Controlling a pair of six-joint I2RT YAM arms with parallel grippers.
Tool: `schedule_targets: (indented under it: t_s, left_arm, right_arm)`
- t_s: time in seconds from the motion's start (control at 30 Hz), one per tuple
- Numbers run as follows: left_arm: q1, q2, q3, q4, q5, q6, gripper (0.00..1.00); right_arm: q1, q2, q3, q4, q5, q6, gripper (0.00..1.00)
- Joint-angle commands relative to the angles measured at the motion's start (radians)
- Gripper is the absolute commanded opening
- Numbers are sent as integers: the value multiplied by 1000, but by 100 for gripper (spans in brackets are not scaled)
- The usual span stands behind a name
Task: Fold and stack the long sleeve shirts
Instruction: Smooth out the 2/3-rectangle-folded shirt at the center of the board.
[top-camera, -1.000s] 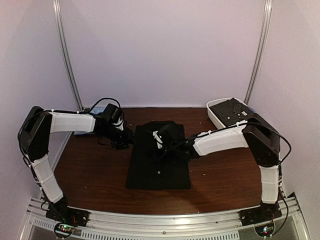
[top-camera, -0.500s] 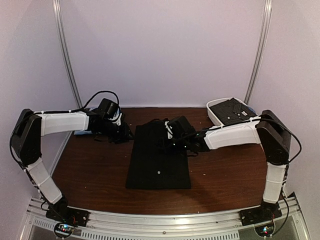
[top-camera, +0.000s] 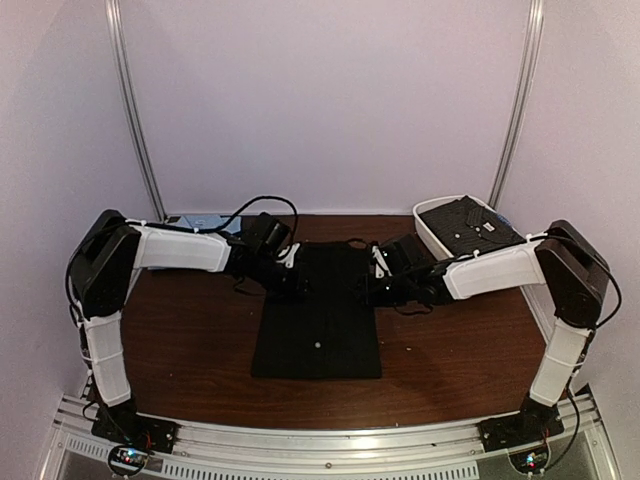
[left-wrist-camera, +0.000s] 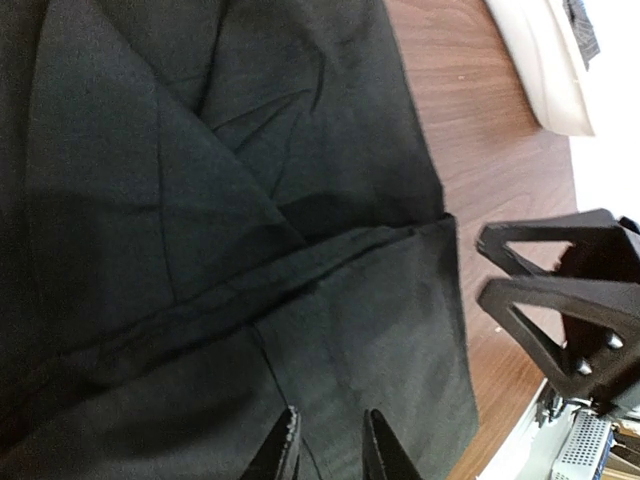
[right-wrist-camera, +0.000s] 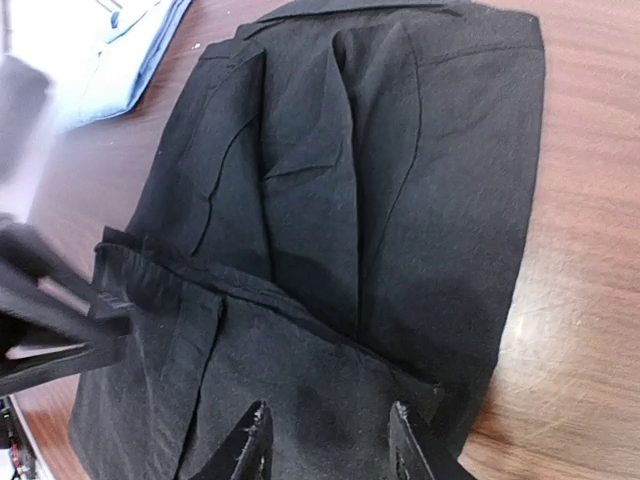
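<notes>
- Black shirt (top-camera: 317, 312) lies folded flat in the middle of the table (top-camera: 180, 350).
- My left gripper (left-wrist-camera: 329, 425) is at its left edge, fingers narrow; I cannot tell whether they pinch cloth.
- My right gripper (right-wrist-camera: 331, 415) hovers at its right edge, fingers apart, holding nothing.
- Light blue shirt (right-wrist-camera: 130, 50) far left, white tub (top-camera: 428, 232) far right.

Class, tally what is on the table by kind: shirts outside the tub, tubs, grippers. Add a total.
Shirts outside the tub: 2 (black shirt, light blue shirt)
White tub: 1
Grippers: 2 (left gripper, right gripper)
Total: 5
</notes>
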Motion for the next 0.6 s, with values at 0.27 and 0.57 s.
schedule_targets:
  t_s: [0.27,0.57]
  left_arm:
    - [6,159,106,33,2,16,24]
    - [6,190,113,7,-39,14,26]
  right_arm:
    - [-59,75,-53,170,-208,71,37]
    - [-146,77,-137,198,-219,86,36]
